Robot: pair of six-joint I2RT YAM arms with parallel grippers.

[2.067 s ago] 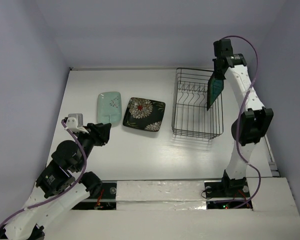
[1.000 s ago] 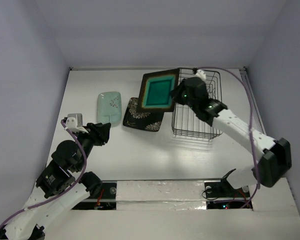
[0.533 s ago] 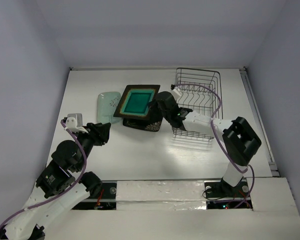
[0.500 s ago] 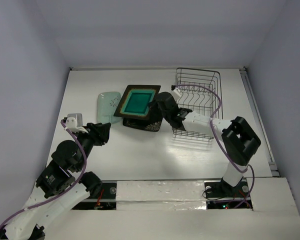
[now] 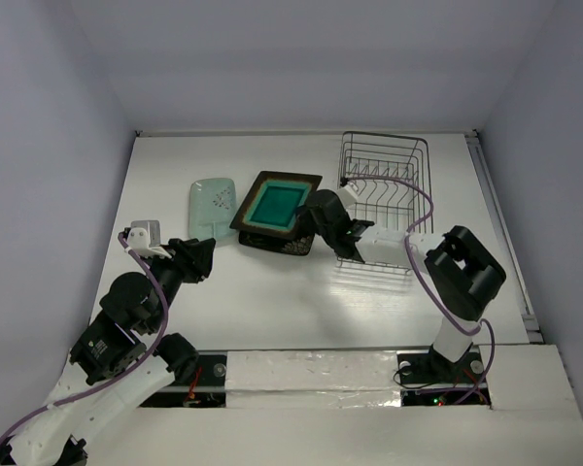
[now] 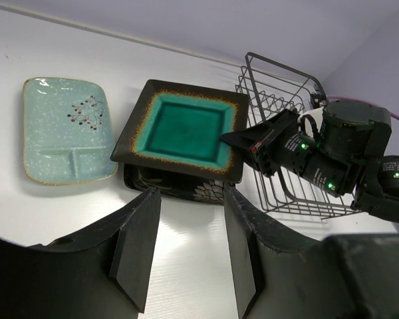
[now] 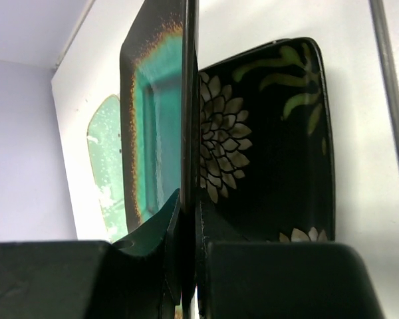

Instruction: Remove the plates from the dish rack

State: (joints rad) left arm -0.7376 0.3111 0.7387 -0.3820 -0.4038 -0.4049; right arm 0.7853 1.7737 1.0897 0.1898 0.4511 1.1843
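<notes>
1. The right gripper (image 5: 311, 212) is closed on the right edge of the dark-rimmed teal plate (image 5: 277, 202). In the right wrist view the rim is seen pinched between the two fingers (image 7: 146, 266), with almost no gap left.
2. The teal plate is held face up, slightly tilted, over the black flower plate (image 5: 288, 244), most of which is covered by it. Whether the two plates touch cannot be told.
3. The flower plate is laid flat on the table (image 5: 272, 301), just left of the dish rack (image 5: 389, 184).
4. The mint-green plate (image 5: 212, 207) is laid flat on the table, just left of the other two plates.
5. The left gripper (image 5: 204, 254) is held partly open with nothing in it. It is positioned near the front left of the table, well apart from the plates and pointed towards them.
</notes>
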